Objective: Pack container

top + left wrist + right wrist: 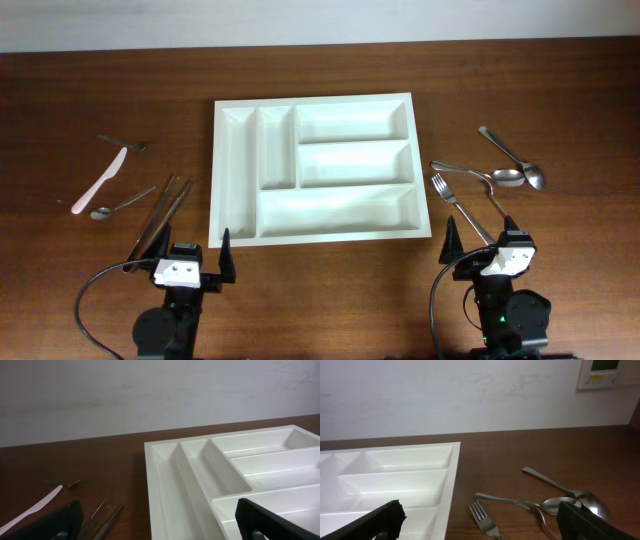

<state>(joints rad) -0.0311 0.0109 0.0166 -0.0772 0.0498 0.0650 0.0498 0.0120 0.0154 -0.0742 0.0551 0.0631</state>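
The white cutlery tray (pixel 214 170) lies mid-table with all five compartments empty; it also shows in the left wrist view (pixel 165 490) and the right wrist view (pixel 451 490). Left of it lie a pair of metal tongs (pixel 163 210), a small spoon (pixel 118 206), a white plastic knife (pixel 100 181) and a small fork (pixel 122 142). Right of it lie a fork (pixel 452 199), a second fork (pixel 468 173) and two spoons (pixel 512 155). My left gripper (pixel 190 258) is open and empty at the near edge, by the tray's near-left corner. My right gripper (pixel 482 240) is open and empty, over the fork's handle.
The wooden table's far edge meets a white wall. A wall control panel (pixel 606 372) shows at the upper right of the right wrist view. Both arm bases and their cables (pixel 92 290) sit at the near edge.
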